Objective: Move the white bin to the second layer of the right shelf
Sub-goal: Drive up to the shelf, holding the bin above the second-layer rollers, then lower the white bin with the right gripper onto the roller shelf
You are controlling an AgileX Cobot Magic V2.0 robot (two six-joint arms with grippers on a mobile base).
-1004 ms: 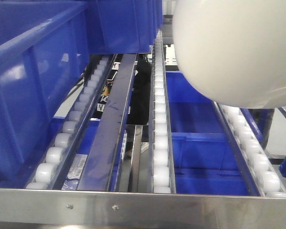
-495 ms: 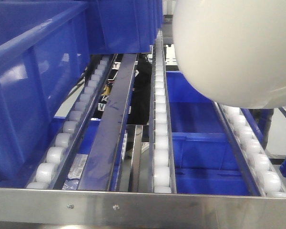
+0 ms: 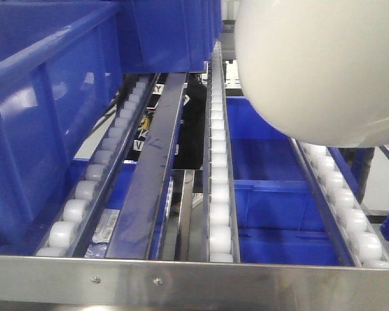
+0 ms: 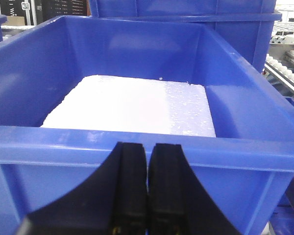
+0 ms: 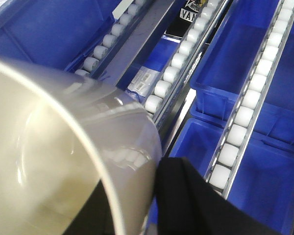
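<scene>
Front-facing view, from the left: a blue bin [image 3: 45, 123] sits on the roller lanes, its wall filling the left side. Beside it run a lane of white rollers [image 3: 94, 175], a bare steel rail [image 3: 152, 181], then a middle roller lane [image 3: 218, 188]; the riveted front lip [image 3: 181, 280] crosses the bottom. At upper right the white bin [image 3: 324, 65] hangs above the right shelf second layer [image 3: 340, 201], rounded base toward the camera; whether it touches the rollers cannot be told.

Left wrist view: the left gripper [image 4: 148, 181] has its fingers pressed together, empty, just before the same blue bin [image 4: 235, 88], holding white foam [image 4: 132, 105].

Right wrist view: the white bin [image 5: 63, 156] is tilted, mouth toward the camera; the right gripper's dark finger [image 5: 191, 196] lies against its rim, though the grip itself cannot be made out.
</scene>
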